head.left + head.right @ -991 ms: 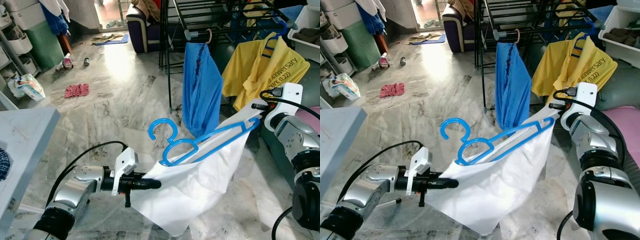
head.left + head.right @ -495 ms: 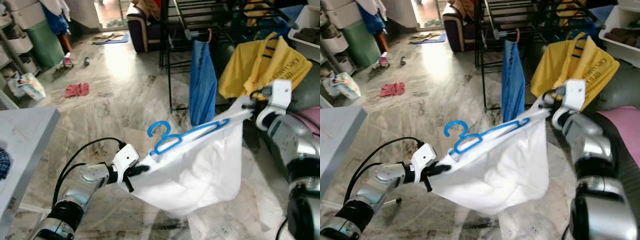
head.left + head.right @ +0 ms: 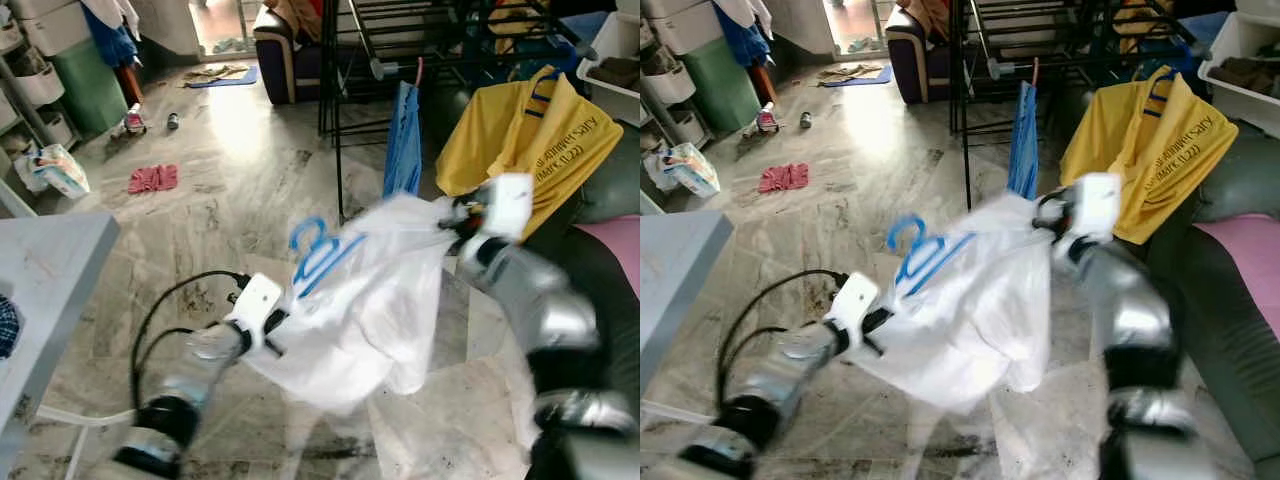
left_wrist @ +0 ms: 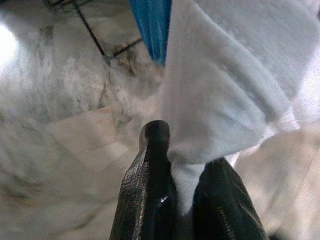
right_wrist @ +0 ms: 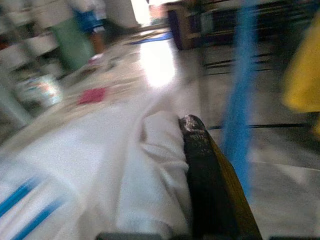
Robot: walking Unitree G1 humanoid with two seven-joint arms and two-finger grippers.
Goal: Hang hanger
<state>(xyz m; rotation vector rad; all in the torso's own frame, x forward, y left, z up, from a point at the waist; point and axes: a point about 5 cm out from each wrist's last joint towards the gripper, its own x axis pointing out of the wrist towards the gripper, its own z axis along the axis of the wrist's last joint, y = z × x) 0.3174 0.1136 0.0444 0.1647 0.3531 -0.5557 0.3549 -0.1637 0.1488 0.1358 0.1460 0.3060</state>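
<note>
Left eye view: the white garment on the blue hanger is slung between both arms, in front of the black rack where a blue garment and a yellow shirt already hang. The left tool holds its lower left edge; the right tool holds the upper right corner. Compared with half a second ago, the left arm has lowered and both arms have drawn closer together, so the cloth has bunched and the hanger has tipped steeply, its hook pointing up. The arms and cloth are blurred with motion.

Right eye view: the same scene. The hanger's hook is near the hanging blue garment but well below the rack's rail, so I judge the hanging step is underway and not finished; the hook must rise further.

Left wrist view: the left tool's two black fingers are closed tight on a fold of the white cloth, with the marble floor beyond.

Right wrist view: one black finger presses against the gathered white cloth; the grip appears closed on the cloth, though blur hides the second finger.
</note>
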